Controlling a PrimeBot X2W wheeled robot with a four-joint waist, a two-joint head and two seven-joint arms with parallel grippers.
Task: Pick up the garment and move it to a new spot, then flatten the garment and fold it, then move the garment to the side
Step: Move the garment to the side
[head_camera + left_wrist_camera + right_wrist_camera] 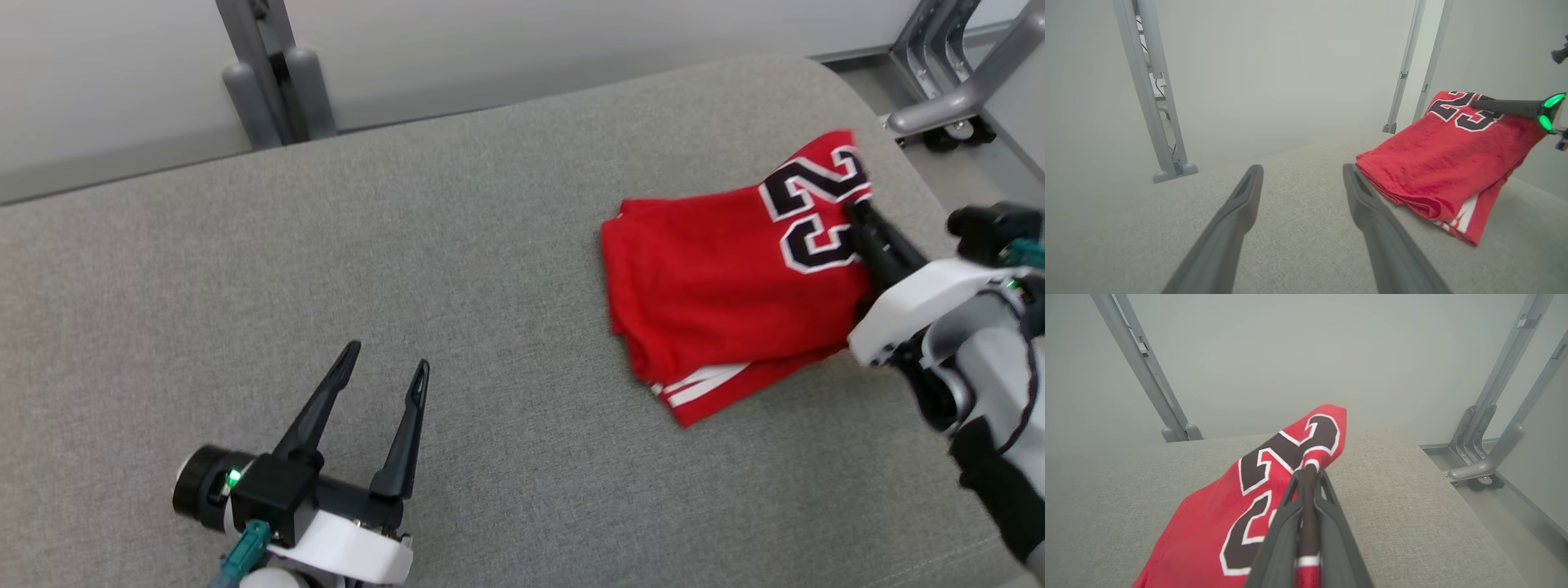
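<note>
The right pincer [859,216] is pinching the numbered end of the folded red shirt [718,294], and that edge is raised a little off the grey padded table [367,245]. The rest of the shirt lies on the table's right side, near the far corner. The left pincer [388,363] sits well apart to the left, fingers spread, holding nothing.
</note>
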